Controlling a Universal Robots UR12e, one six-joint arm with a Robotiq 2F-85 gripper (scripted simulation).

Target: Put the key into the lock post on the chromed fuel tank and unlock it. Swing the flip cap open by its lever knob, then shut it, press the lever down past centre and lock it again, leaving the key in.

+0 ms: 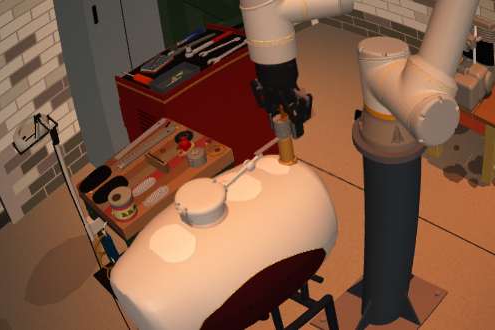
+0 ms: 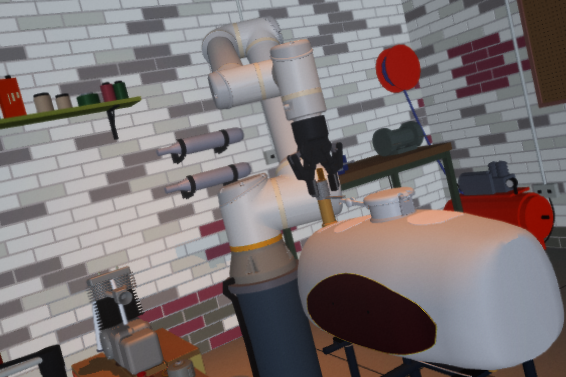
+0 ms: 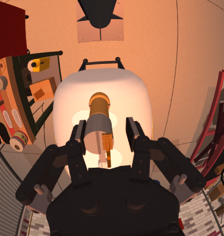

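Observation:
The chromed fuel tank (image 1: 228,240) sits on its stand in the middle of the workshop, with the brass lock post (image 1: 286,148) rising from its far end. The key (image 3: 107,146) stands in the top of the post, its grey knurled collar (image 1: 283,128) just below the bow. The round flip cap (image 1: 201,201) lies shut on the tank, and its thin lever with the small knob (image 1: 249,163) reaches toward the post. My gripper (image 1: 284,116) is open and holds nothing; it hangs straight over the post, its fingers on either side of the collar and key (image 2: 321,175).
Behind the tank stands a red tool chest (image 1: 193,85) with wrenches on top. A wooden parts tray (image 1: 153,170) sits to the left of the tank. The arm's dark pedestal (image 1: 388,235) stands to the right, and a lamp stand (image 1: 38,131) is at the far left.

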